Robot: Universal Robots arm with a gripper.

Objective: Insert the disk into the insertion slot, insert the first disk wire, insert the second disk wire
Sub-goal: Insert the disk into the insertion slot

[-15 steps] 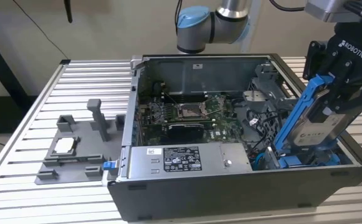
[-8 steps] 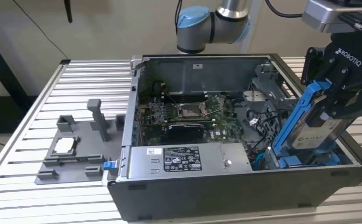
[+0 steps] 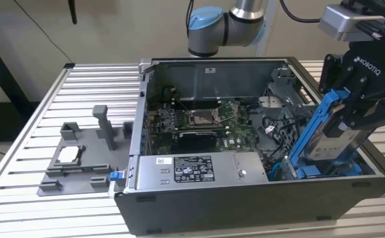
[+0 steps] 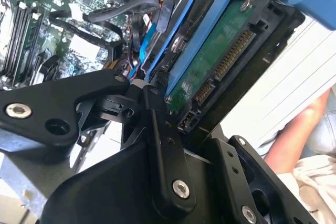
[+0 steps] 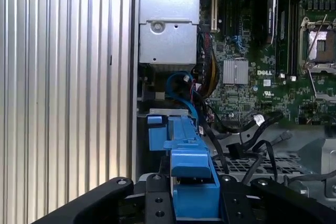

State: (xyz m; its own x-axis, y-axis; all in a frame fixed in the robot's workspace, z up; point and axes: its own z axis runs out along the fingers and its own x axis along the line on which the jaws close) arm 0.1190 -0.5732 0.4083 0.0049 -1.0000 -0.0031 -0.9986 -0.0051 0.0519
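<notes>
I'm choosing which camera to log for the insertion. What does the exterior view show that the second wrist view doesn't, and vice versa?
Exterior view: the grey fixture beside the case, the power-supply box and the whole open case. Second wrist view: the green underside and connectors of the disk, and a person's arm. Both: the tool gripping the tilted disk, and the motherboard.

In the exterior view the tool [image 3: 356, 111] covers the upper part of the disk [image 3: 325, 143], and its lower end lies behind the case wall [image 3: 245, 203] — it may touch something there, but that is hidden. In the second wrist view a person's arm [image 4: 296, 132] runs off the picture's edge.
</notes>
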